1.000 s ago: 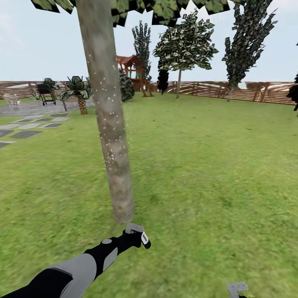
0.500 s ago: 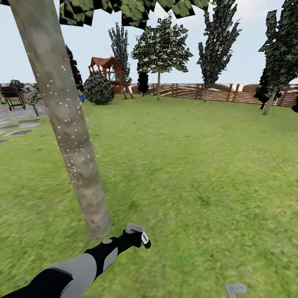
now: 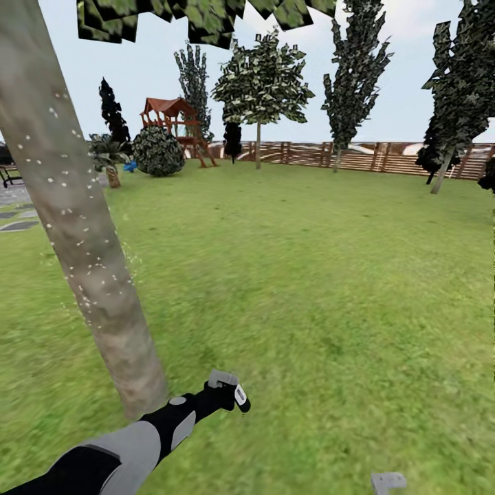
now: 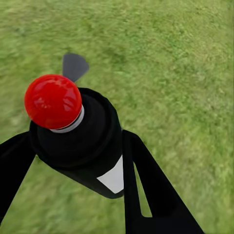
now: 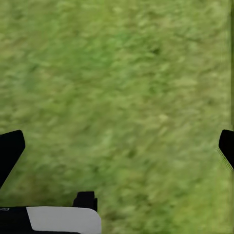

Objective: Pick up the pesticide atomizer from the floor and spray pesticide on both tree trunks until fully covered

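From the head camera, the near tree trunk (image 3: pixel 82 254) rises at the left of the lawn (image 3: pixel 309 275), leaning in the picture and dotted over its middle stretch with fine white pesticide specks (image 3: pixel 65 213); the lowest part near the grass looks barer, so the covering seems unfinished. The left arm reaches out just beside the foot of that trunk, and the left pincer (image 3: pixel 230 392) carries the spray bottle (image 3: pixel 239 397), whose white label faces the camera. Held low and close to the trunk, the bottle is probably kept there so it can be aimed at the bark. Well beyond the trunk, by the wooden fence (image 3: pixel 357 157), stands another broad-leaved tree (image 3: pixel 260 86), likely the second one to treat. A grey tip of the right pincer (image 3: pixel 387 481) peeks in well to the right of the trunk.

At the left wrist, the black fingers (image 4: pixel 141 190) press against both sides of the bottle's dark body (image 4: pixel 85 141), its red knob (image 4: pixel 52 101) pointing away over grass.

At the right wrist, the two fingertips (image 5: pixel 9 148) stand wide apart with nothing between, over grass, apparently idle.
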